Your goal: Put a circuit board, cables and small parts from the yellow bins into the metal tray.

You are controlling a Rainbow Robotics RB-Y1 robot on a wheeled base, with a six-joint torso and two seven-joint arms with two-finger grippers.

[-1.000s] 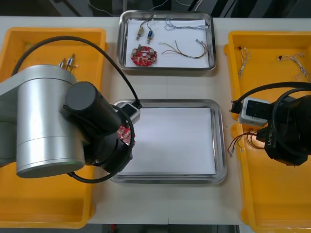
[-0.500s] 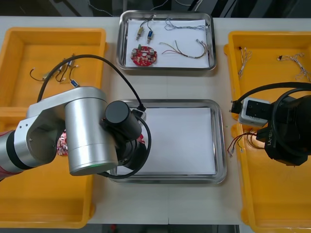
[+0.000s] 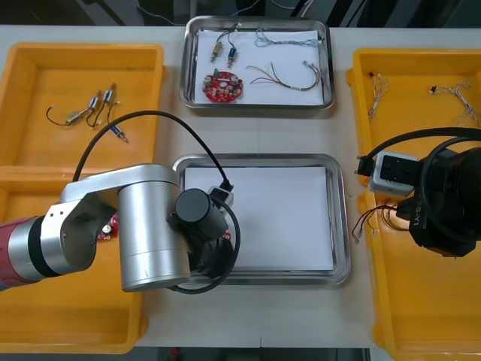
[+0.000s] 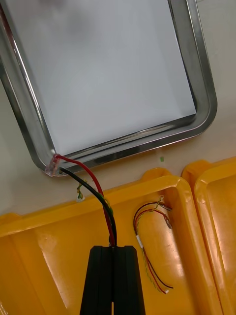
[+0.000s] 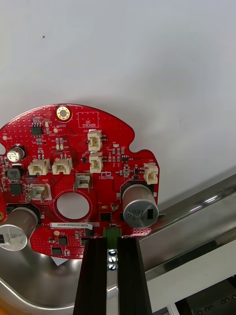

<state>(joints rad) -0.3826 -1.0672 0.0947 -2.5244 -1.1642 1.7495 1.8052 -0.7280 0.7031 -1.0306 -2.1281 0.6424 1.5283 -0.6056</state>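
My left gripper (image 5: 112, 241) is shut on the edge of a round red circuit board (image 5: 73, 172). It holds the board over the white inside of the near metal tray (image 5: 196, 216), close to its rim. In the front view the silver left arm (image 3: 150, 226) covers the left end of that tray (image 3: 342, 218) and hides the gripper. My right gripper (image 4: 114, 248) is shut on a red and black cable (image 4: 93, 192) above the near right yellow bin (image 4: 39, 256). The cable's clear-sleeved end reaches the tray's corner rim (image 4: 206, 98).
A second metal tray (image 3: 255, 105) at the back holds a red board (image 3: 223, 85), cables and small metal parts. Small metal parts (image 3: 94, 109) lie in the far left bin, twisted cables (image 3: 458, 98) in the far right bin. Another red board (image 3: 109, 226) lies in the near left bin.
The left arm has swung right and toward the near edge, carrying the circuit board a little way over the tray. The right arm has not moved.
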